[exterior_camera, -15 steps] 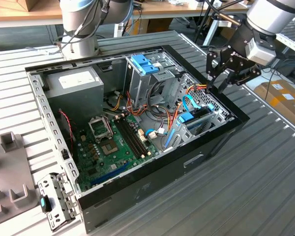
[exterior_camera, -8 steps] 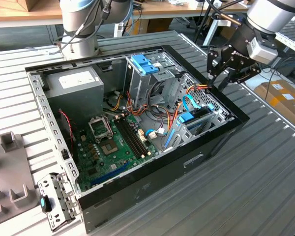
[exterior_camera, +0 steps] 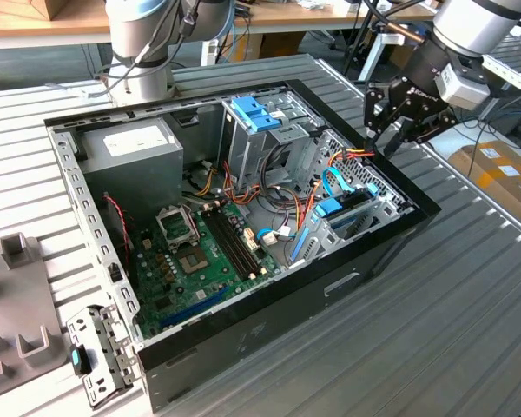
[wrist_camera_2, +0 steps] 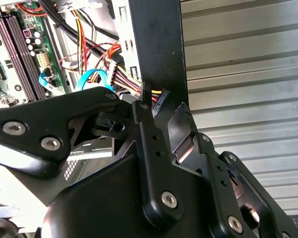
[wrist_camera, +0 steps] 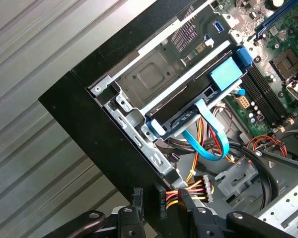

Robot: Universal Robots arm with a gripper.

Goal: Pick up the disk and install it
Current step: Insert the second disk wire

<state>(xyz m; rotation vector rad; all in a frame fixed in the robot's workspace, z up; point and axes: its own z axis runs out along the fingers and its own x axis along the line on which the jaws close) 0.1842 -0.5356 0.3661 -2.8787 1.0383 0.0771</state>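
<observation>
The gripper [exterior_camera: 384, 139] hangs at the upper right of the exterior view, over the right wall of the open computer case [exterior_camera: 269, 343], beside a bundle of coloured wires [wrist_camera: 188, 191]. Its fingers [wrist_camera_2: 151, 144] stand apart and hold nothing; the case wall runs up between them in the second wrist view. The disk [wrist_camera: 188, 101] sits in its bay at the case's corner, blue side rail showing, a blue ribbon cable [wrist_camera: 208, 136] looping beside it. At the exterior view's centre lies the green circuit board [exterior_camera: 191, 261].

Bright even light, soft shadows inside the case, wrist foregrounds sharp
</observation>
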